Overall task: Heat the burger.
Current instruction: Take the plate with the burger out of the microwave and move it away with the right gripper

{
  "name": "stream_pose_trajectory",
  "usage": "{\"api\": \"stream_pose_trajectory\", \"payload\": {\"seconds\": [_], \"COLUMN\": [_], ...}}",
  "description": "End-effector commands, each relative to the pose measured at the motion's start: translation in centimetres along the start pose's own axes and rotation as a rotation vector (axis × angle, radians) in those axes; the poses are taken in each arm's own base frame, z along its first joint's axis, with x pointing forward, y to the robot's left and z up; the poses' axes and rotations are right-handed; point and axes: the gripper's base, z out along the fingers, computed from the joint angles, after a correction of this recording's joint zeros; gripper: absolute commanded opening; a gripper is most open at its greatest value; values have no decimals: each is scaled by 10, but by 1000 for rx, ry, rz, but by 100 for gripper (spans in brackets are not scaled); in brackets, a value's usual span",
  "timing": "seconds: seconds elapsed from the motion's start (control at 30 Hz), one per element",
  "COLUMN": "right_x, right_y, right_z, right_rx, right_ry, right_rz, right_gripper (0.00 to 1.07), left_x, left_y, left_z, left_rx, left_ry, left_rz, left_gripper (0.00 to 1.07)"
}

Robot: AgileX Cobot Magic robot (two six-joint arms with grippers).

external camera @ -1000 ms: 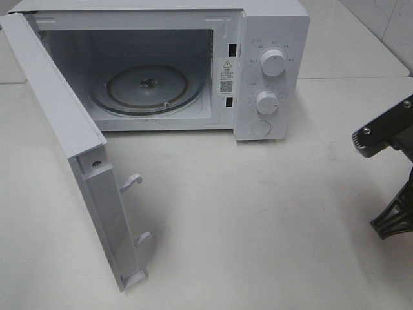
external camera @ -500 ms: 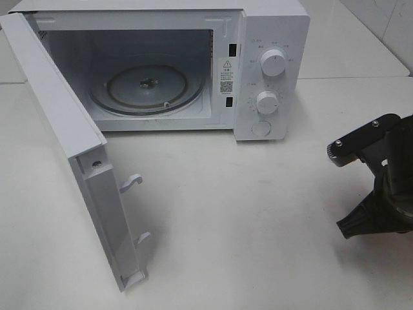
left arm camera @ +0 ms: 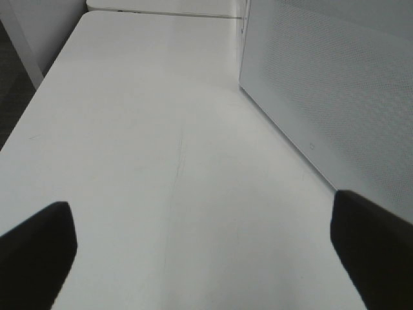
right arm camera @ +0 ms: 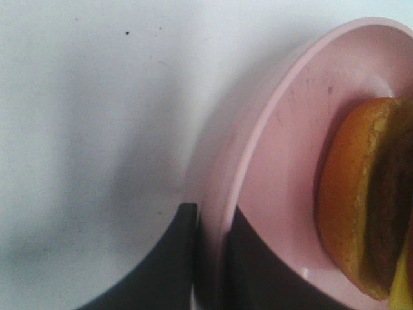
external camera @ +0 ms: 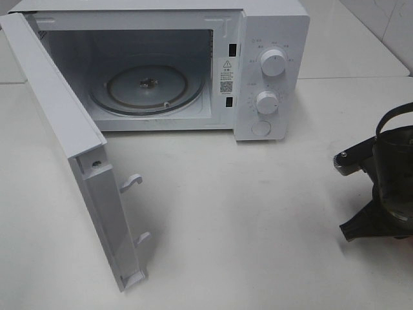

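A white microwave (external camera: 193, 64) stands at the far side of the table (external camera: 258, 226), its door (external camera: 71, 148) swung wide open toward the near left. Inside, the glass turntable (external camera: 147, 87) is bare. Two knobs (external camera: 273, 63) and a round button sit on the panel at its right.

The right gripper (right arm camera: 210, 258) is at the right edge of the scene, above the table. Its jaws are narrow, pinching the rim of a pink plate (right arm camera: 277, 168), one finger on each side of the rim. The burger (right arm camera: 364, 200) lies on that plate, tipped on its side, bun and dark patty showing. The overhead view shows only the arm, not the plate or burger.

The left gripper (left arm camera: 206, 239) hovers over bare table left of the door, jaws wide and holding nothing.
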Motion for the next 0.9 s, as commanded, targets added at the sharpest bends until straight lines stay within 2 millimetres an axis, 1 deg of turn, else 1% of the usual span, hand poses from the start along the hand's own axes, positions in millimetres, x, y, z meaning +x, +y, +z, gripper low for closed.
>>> {"api": "stream_pose_trajectory", "payload": {"seconds": [0.03,0.13,0.23,0.3,0.33,0.37,0.4,0.43,0.47,0.5,0.53,0.57,0.6,0.63,0.67,0.73,0.77,0.87,0.9], "right_x": [0,2,3,2,2,2,3,3,3,3,5,6,6,7,7,7,6,6,5], "right_y": [-4,-2,-2,-2,-2,-2,-1,-1,0,0,3,4,4,4,4,4,0,-2,-7], "right_z": [6,8,10,10,10,10,10,10,10,10,10,10,10,9,7,6,1,-2,-10], "right_rx": [58,57,60,61,61,60,56,56,41,41,13,1,1,-8,-16,-21,-31,-33,-47], "right_ry": [-10,-10,-3,-8,-8,-8,-6,-6,4,4,19,25,25,39,44,40,29,24,9], "right_rz": [-32,-28,-12,-26,-26,-38,-40,-40,-40,-40,-38,-48,-48,-63,-69,-68,-60,-58,-49], "right_gripper": [4,4,7,15,15,22,27,27,37,37,46,49,49,55,56,56,56,56,56], "left_x": [-1,-1,-1,-1,-1,-1,-1,-1,-1,-1,-1,-1,-1,-1,-1,-1,-1,-1,-1], "left_y": [0,0,0,0,0,0,0,0,0,0,0,0,0,0,0,0,0,0,0], "left_z": [-1,-1,-1,-1,-1,-1,-1,-1,-1,-1,-1,-1,-1,-1,-1,-1,-1,-1,-1], "left_rx": [-6,-6,-6,-6,-6,-6,-6,-6,-6,-6,-6,-6,-6,-6,-6,-6,-6,-6,-6], "left_ry": [-21,-21,-21,-21,-21,-21,-21,-21,-21,-21,-21,-21,-21,-21,-21,-21,-21,-21,-21], "left_rz": [-6,-6,-6,-6,-6,-6,-6,-6,-6,-6,-6,-6,-6,-6,-6,-6,-6,-6,-6], "left_gripper": [101,101,101,101,101,101,101,101,101,101,101,101,101,101,101,101,101,101,101]}}
